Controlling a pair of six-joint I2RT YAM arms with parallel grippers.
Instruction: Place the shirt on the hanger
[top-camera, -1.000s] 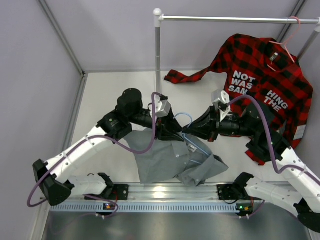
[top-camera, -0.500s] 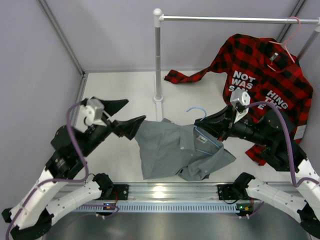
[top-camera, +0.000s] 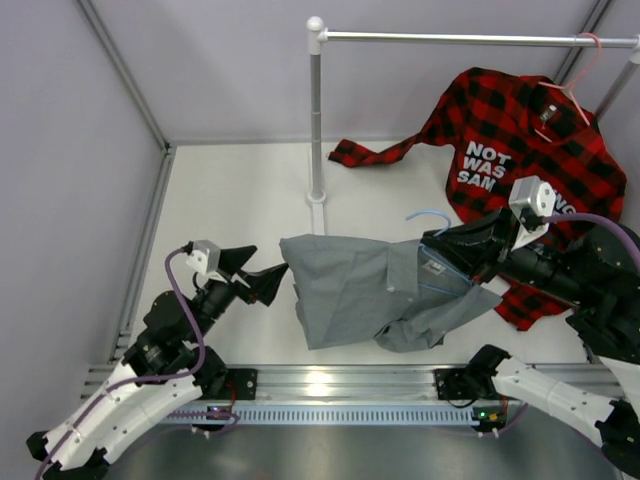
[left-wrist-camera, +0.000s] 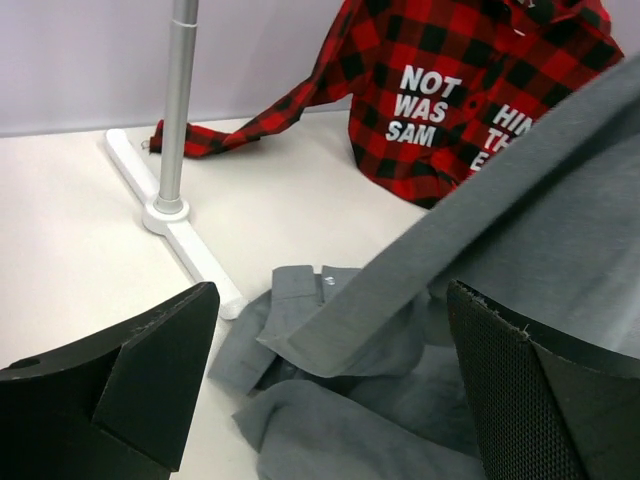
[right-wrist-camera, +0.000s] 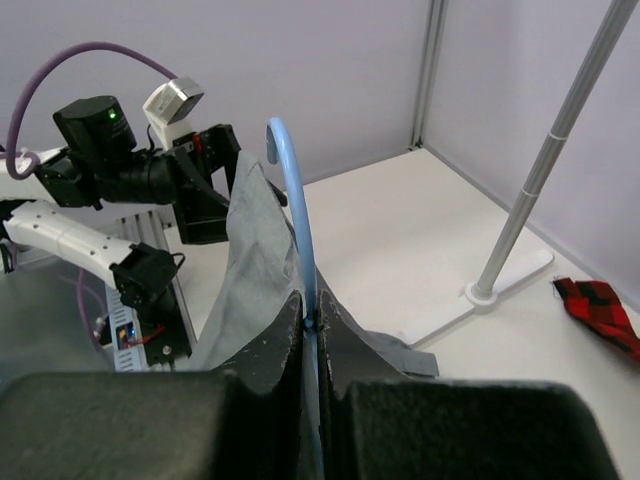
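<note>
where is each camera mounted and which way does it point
Top external: above and behind the bases, looking down on the table; both arms show, left gripper open, right gripper shut on the light-blue wire hanger.
Left wrist: faces the red-and-black plaid shirt and metal rail stand; own black fingers frame it.
Right wrist: looks along its clamped fingers toward the left arm.
All share the grey-green button-up shirt.

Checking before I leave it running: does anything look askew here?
The shirt hangs lopsided from the hanger: bunched near the right gripper, its other side spread sideways, a cuff crumpled on the table.
</note>
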